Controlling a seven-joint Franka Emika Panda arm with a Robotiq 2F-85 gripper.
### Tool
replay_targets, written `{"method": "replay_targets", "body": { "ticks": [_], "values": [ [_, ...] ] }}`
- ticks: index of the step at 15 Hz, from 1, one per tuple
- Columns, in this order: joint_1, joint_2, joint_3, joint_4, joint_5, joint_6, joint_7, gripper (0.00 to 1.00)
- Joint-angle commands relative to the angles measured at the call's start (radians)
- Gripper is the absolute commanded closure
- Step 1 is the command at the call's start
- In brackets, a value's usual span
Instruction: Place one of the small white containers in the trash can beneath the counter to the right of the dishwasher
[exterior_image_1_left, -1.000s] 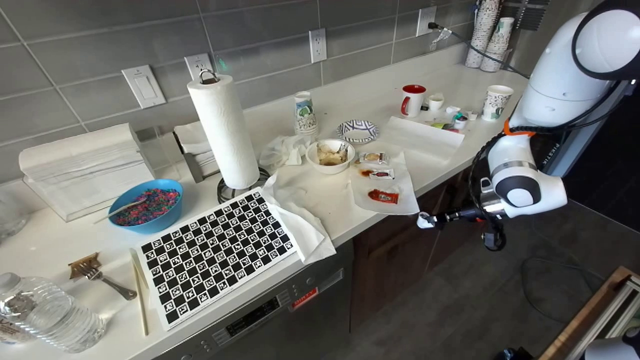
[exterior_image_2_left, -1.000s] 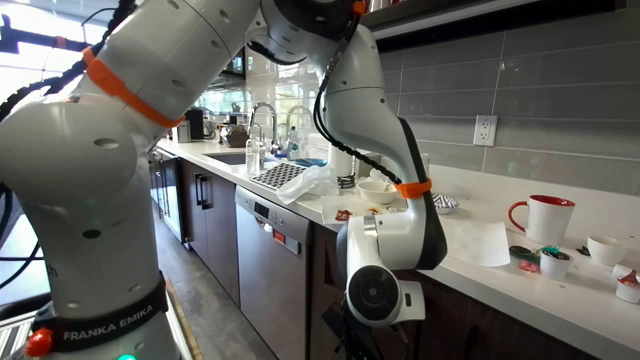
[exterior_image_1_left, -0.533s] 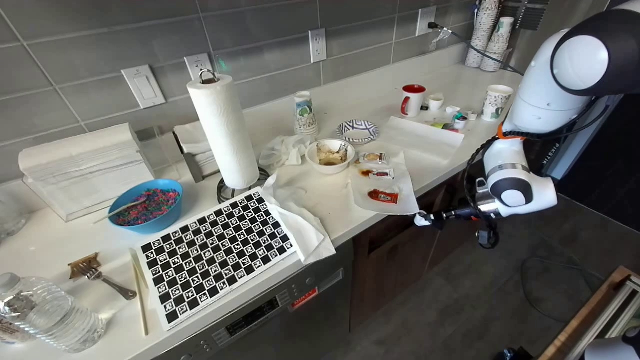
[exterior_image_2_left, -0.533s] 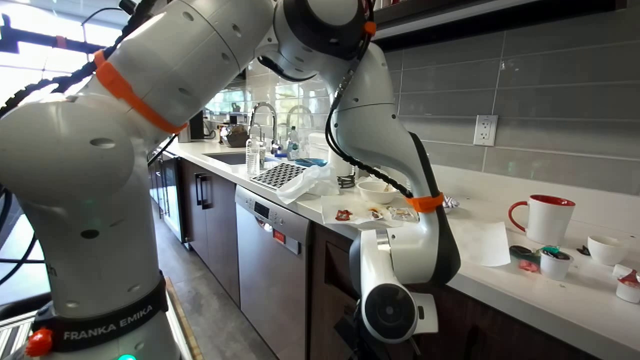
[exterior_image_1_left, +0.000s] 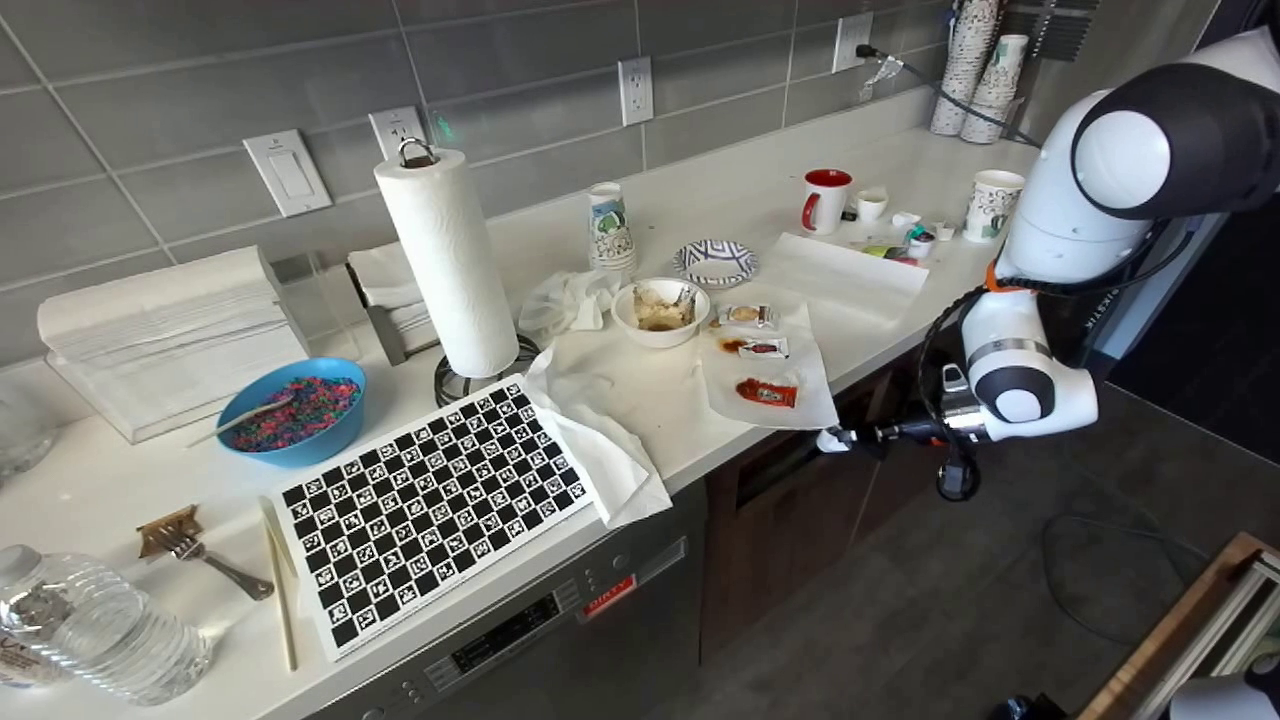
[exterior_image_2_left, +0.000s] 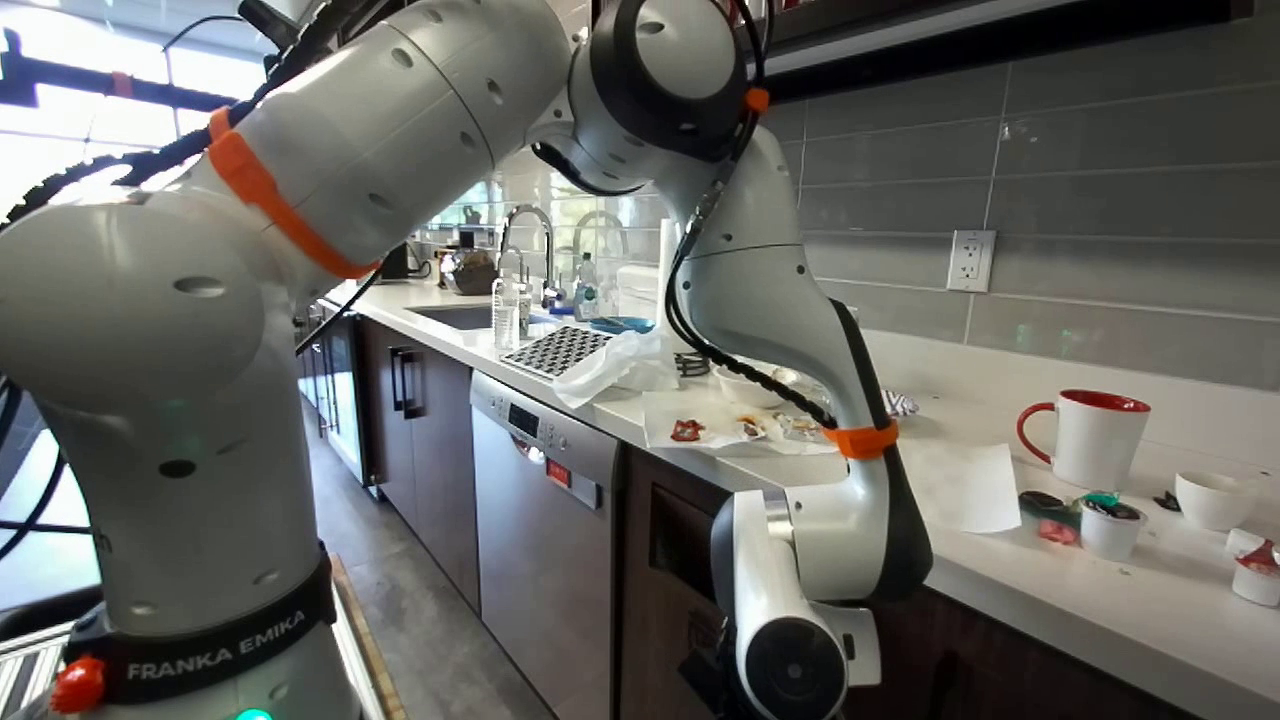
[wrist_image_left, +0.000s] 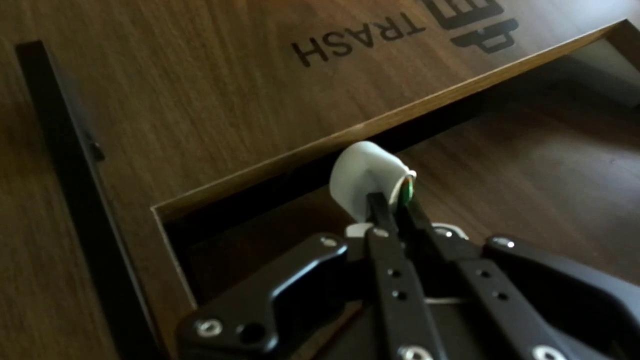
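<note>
Fingers (wrist_image_left: 382, 214) nearly together; a tilted small white container (wrist_image_left: 357, 177) in their pinch

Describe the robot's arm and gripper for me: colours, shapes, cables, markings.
The arm is whitish grey, smooth and rounded, with black joint sections, orange straps and black cables along it. Low on it, a black collar reads FRANKA EMIKA in pale letters, near a red knob. The gripper is black and angular, with slim, straight fingers and silvery screws.
</note>
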Motion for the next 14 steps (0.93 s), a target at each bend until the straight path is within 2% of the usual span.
{"method": "replay_targets", "body": {
  "ticks": [1,9,14],
  "values": [
    [-0.049,0.059,0.016,0.112,0.03,-0.121,0.022,0.98],
    [-0.083,0.138,0.015,0.18,0.032,-0.246,0.042,0.98],
    [-0.08,0.185,0.012,0.236,0.007,-0.261,0.104,0.98]
  ]
}}
